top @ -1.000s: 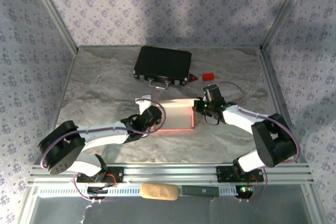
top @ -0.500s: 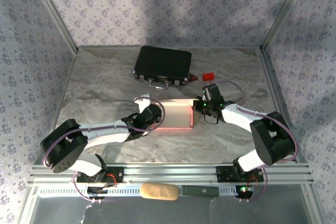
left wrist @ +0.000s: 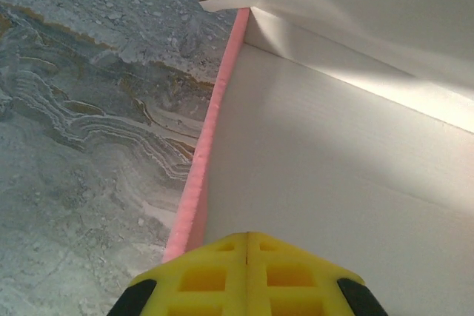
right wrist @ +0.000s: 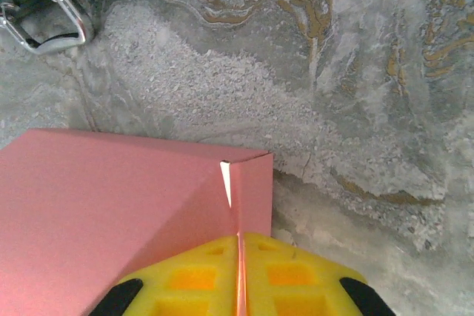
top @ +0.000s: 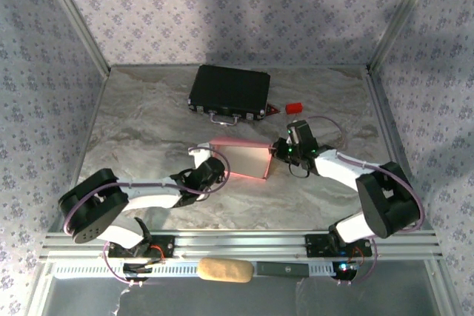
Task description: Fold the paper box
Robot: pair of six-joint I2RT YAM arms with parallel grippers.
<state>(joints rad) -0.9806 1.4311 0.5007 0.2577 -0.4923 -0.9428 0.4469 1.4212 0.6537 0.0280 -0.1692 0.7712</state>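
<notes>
1. Near the middle of the marble table [top: 141, 127], between the two arms, the paper box [top: 241, 159] is found, turned askew to the table's edges. A pale face is shown from above, rimmed in pink along its far and right sides.
2. The left gripper [top: 215, 169] is placed at the box's near left corner, and the right gripper [top: 281, 154] at its right side.
3. From the left wrist, the yellow fingers [left wrist: 192, 283] are seen pressed together with no gap between them. They are set over the box's white inner face, just beside a pink wall edge that runs away from them. Whether any card is pinched there cannot be told.
4. From the right wrist, the other pair of fingers [right wrist: 178, 279] is seen clamped on a thin pink wall of the box, whose edge is shown as a line between them.
5. In that same view a small slit is seen at the corner just ahead of the fingers, where two pink panels meet. The outer pink face is spread out to the left.
6. A black case [top: 228, 90] with metal latches is laid at the far side of the table, well apart from the box.
7. A small red block [top: 295, 107] is set just right of the case, apart from the right gripper.
8. A tan oblong [top: 222, 270] is laid on the rail in front of the arm bases.
</notes>
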